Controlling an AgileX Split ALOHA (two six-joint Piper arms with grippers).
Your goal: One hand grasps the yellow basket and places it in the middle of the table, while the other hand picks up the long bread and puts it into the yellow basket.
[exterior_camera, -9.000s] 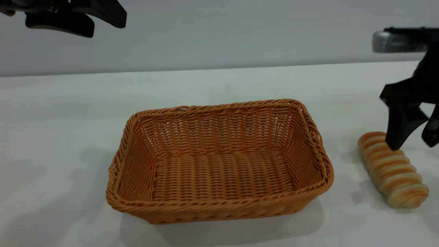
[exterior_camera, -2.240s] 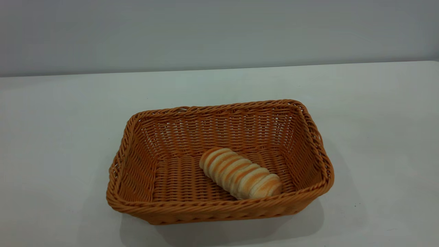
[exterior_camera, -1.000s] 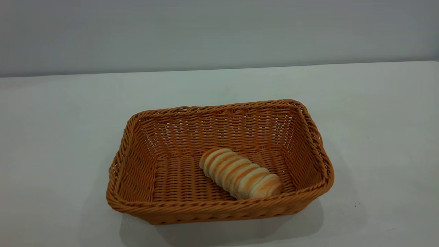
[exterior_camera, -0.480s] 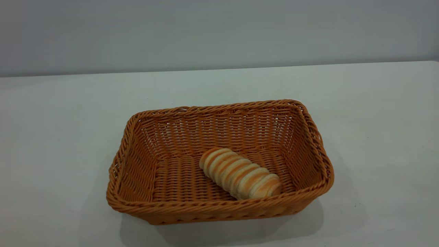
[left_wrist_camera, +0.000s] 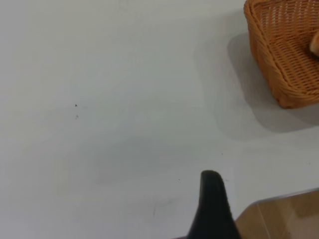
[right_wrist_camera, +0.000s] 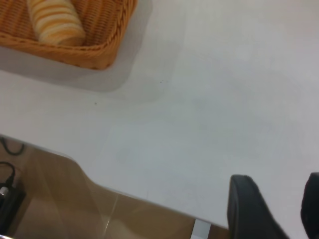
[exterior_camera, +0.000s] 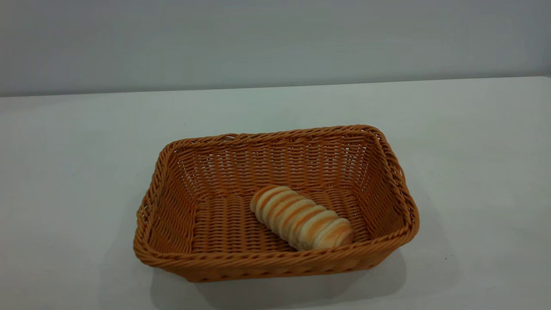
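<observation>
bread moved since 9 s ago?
Yes. The long bread went left from the table beside the yellow basket into it, lying diagonally on its floor.

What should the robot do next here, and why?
Probably nothing more than keep both arms parked. The long bread already lies inside the yellow basket, which stands near the middle of the table. The left end effector and the right end effector are both back near the table's edge, well away from the basket, neither holding anything.
</observation>
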